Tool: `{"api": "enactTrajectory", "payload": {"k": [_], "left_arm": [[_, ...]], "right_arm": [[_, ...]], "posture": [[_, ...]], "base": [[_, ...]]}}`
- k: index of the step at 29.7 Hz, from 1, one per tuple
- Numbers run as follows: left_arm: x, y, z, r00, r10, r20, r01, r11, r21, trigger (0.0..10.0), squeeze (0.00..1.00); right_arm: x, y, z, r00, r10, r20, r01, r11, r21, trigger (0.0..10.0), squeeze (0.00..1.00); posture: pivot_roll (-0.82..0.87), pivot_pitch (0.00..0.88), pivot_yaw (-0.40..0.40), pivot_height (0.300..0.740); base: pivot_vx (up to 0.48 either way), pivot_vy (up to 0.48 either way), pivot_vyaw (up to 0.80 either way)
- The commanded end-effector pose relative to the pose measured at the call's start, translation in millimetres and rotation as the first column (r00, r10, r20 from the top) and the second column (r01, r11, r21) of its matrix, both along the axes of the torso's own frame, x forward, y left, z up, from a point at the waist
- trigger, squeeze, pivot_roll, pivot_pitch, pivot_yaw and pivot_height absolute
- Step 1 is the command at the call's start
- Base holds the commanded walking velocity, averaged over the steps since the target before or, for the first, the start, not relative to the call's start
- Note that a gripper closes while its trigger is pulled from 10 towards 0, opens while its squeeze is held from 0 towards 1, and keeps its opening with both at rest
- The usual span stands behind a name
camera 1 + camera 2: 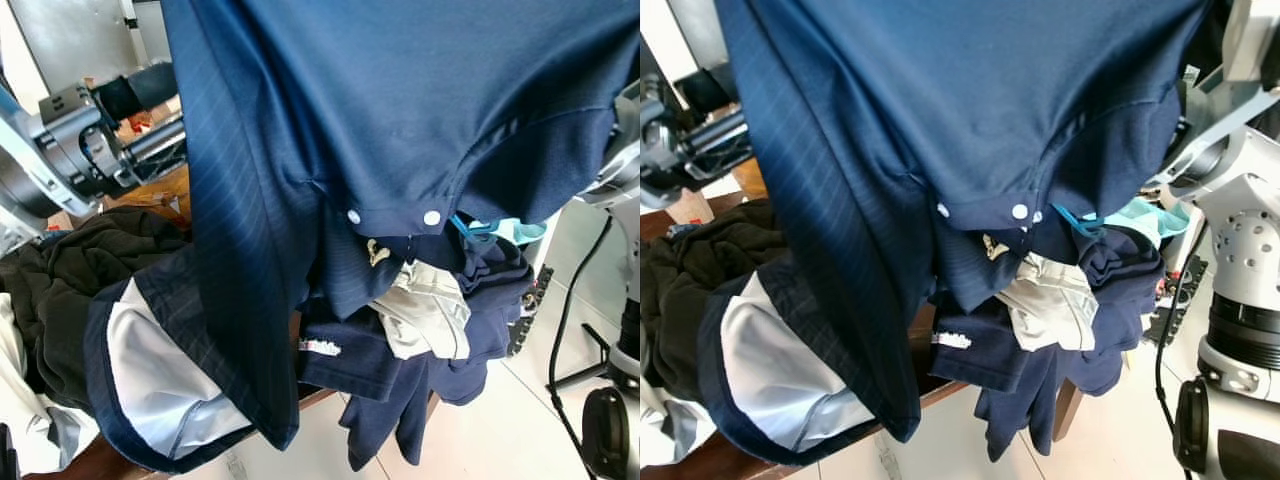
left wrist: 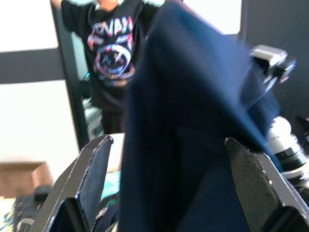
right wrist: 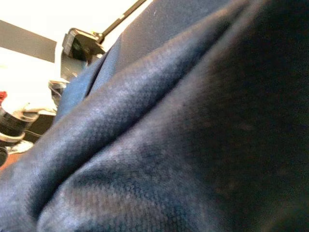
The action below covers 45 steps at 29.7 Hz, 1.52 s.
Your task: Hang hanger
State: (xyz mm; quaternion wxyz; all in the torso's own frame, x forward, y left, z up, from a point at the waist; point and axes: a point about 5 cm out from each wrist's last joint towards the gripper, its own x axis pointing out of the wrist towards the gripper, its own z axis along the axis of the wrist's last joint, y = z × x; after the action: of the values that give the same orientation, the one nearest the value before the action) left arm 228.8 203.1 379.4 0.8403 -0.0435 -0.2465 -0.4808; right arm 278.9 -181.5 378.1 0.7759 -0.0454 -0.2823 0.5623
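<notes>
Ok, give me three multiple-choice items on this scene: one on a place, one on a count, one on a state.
1. Where does the clothes pile lie?
A. on the wooden bench
B. on the floor
C. in a basket

2. How many white snaps show on the raised navy shirt's placket?
A. none
B. two or three
C. six

3. How are the left gripper's fingers?
A. shut tight with nothing between
B. folded away
C. apart, with navy cloth between

Answers: 1 A, the pile sits on the brown bench top. 2 B, two show from the left eye, three from the right. 3 C, the left wrist view shows them spread around the fabric.
</notes>
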Motion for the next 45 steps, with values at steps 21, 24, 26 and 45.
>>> {"api": "enactTrajectory", "payload": {"k": [21,24,26,45], "left_arm": [[-16.6,9.8,-3.4,0.999,-0.044,-0.014,0.045,0.998,0.041,10.0,0.0],[-6.9,13.8,-7.9,0.998,0.053,-0.033,-0.051,0.997,0.058,0.0,0.0],[-0.8,18.2,-9.7,0.992,0.116,-0.04,-0.113,0.992,0.062,0.0,0.0],[3.7,43.3,4.3,0.952,0.305,-0.002,-0.304,0.951,-0.052,0.0,0.0]], "right_arm": [[-1.6,7.5,7.2,0.999,0.001,0.037,-0.001,1.0,-0.003,10.0,0.0],[-3.5,9.1,7.7,0.999,0.015,0.044,-0.015,1.0,-0.011,10.0,0.0],[-5.2,9.8,8.2,0.999,0.022,0.048,-0.021,1.0,-0.015,10.0,0.0],[-3.6,5.0,7.6,0.999,-0.014,0.04,0.015,1.0,-0.011,10.0,0.0]], "posture": [[0.01,0.0,0.009,0.74],[0.01,0.0,0.009,0.74],[0.01,0.0,0.008,0.74],[0.01,0.0,0.009,0.74]], "base": [[0.0,0.0,0.0],[0.0,0.0,0.0],[0.0,0.0,0.0],[0.0,0.0,0.0]]}}
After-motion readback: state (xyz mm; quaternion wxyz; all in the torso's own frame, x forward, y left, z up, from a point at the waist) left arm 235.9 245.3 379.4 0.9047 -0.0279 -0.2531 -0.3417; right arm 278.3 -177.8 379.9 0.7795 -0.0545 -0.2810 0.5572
